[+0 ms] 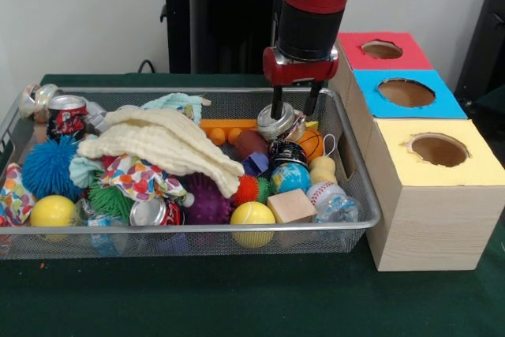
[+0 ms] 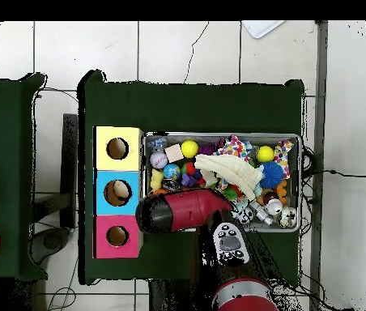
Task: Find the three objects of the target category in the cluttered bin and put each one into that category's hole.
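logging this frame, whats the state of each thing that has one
pincer: open, straddling a crushed silver can
bin: full of clutter
cream cloth: unfolded, draped over the pile
red box hole: looks empty
blue box hole: something pale inside
yellow box hole: looks empty

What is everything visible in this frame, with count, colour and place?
wire bin: one, silver mesh, on the green table.
cream cloth: one, draped over the clutter mid-bin.
spiky balls: several, blue, green, purple, red, front of the bin.
yellow balls: two, along the front rim.
crushed cans: at least three, silver and red.
wooden block: one, tan, front right of the bin.
hole boxes: three, red, blue and yellow tops, beside the bin.
gripper: one, red and black, fingers apart, on a crushed silver can.
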Robot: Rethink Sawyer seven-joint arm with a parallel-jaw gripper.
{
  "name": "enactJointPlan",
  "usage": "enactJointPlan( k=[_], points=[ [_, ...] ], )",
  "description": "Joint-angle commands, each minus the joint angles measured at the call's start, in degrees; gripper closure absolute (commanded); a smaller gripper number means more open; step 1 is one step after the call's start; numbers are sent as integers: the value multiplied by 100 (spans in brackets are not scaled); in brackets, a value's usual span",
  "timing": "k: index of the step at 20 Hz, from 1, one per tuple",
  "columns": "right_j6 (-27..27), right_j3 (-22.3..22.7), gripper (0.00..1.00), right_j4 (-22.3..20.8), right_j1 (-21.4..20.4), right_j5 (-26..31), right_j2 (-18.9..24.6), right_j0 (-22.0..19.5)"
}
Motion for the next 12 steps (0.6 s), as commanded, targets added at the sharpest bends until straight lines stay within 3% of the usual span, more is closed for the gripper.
enactJointPlan(
  k=[1, 12],
  points=[
    [682, -767, 0, 311, 193, 564, 97, -7],
    [754, -963, 0, 504, 131, 886, 68, 163]
  ],
)
